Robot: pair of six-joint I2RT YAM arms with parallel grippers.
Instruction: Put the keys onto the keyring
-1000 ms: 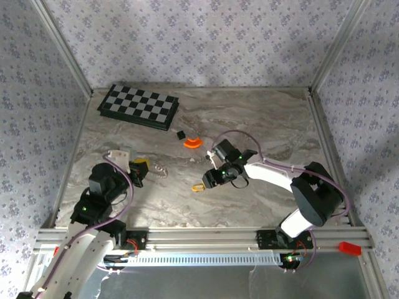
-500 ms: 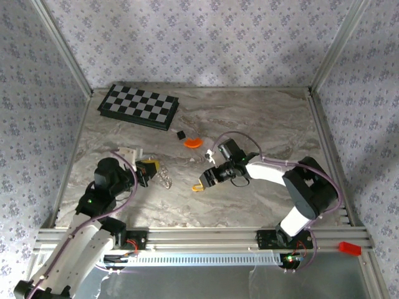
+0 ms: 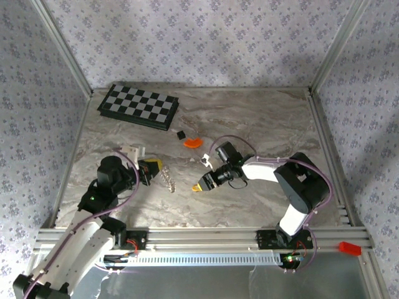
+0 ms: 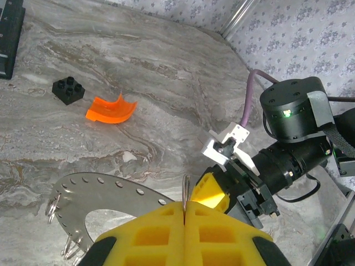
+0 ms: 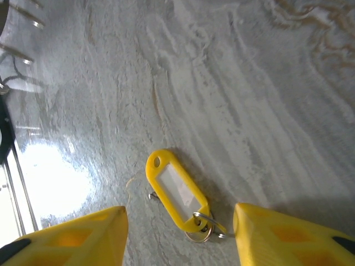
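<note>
**Marbled table: ring pinched on one side, tag lying between open jaws on the other**

Grey-veined marble tabletop (image 3: 262, 118) sits inside walls of flowered wallpaper (image 3: 199, 37). A checkered board (image 3: 138, 106) lies at the upper left of the overhead view. Below and to the right of it are a black brick (image 3: 181, 134) and an orange curved piece (image 3: 192, 142), close together but apart.

At lower left of centre in the overhead view, the left gripper (image 3: 151, 170) is closed tight on the keyring (image 3: 167, 179). In the left wrist view the yellow pads (image 4: 150, 238) meet on a thin metal edge. The ring's flat perforated plate spreads toward the lower left of that frame, with small wire loops hanging from it.

The right gripper (image 3: 202, 185) is low over the table near the centre of the overhead view. In the right wrist view its jaws stand apart, one yellow finger (image 5: 72, 235) in each bottom corner. The keys (image 5: 176, 193), a yellow tag with a small metal loop, lie flat on the marble between them and are not gripped. The loop end is just beside the lower-right finger; whether they touch cannot be told.
</note>
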